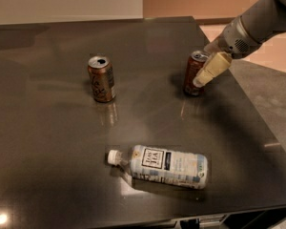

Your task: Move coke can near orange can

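Note:
The coke can [191,76], deep red with a silver top, stands upright on the dark table [52,147] at the right. The orange can [101,78], brownish-orange with pale lettering and an open silver top, stands upright to the left, well apart from it. My gripper [203,79] reaches in from the upper right on a grey arm [257,25]. Its pale end lies against the coke can's right side, covering part of it. The can stands on the table.
A clear plastic tea bottle [164,166] with a white cap lies on its side near the table's front edge. The table's right edge [257,113] runs close to the coke can, with grey floor beyond it.

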`<state>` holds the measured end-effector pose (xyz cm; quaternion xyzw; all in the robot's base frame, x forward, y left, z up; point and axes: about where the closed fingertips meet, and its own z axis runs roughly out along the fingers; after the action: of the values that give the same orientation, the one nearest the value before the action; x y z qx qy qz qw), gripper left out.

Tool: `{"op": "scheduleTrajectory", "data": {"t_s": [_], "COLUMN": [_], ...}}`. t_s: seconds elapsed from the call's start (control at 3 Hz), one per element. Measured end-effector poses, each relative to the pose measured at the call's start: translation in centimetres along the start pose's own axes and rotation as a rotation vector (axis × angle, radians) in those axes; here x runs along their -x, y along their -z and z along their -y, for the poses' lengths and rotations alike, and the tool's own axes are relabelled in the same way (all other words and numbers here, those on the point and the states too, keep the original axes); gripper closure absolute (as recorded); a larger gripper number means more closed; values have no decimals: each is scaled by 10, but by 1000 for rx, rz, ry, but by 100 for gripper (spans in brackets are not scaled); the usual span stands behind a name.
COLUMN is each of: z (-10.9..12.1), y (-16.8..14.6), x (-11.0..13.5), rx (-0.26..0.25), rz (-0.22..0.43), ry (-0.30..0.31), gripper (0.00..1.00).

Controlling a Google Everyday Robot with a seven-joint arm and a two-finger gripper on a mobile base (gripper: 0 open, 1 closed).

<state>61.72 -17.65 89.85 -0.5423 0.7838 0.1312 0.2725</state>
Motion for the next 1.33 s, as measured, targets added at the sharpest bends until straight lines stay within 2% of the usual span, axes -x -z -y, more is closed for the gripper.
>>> {"op": "scheduleTrajectory", "data": {"t_s": [0.67, 1.0, 1.33], "z": [3, -13, -35], "y": [-4, -3, -8], "x": [11, 40, 74], "rx": [12, 56, 108], "rz": [35, 82, 124], "ry": [7, 54, 116], "gripper": [61, 85, 100]}}
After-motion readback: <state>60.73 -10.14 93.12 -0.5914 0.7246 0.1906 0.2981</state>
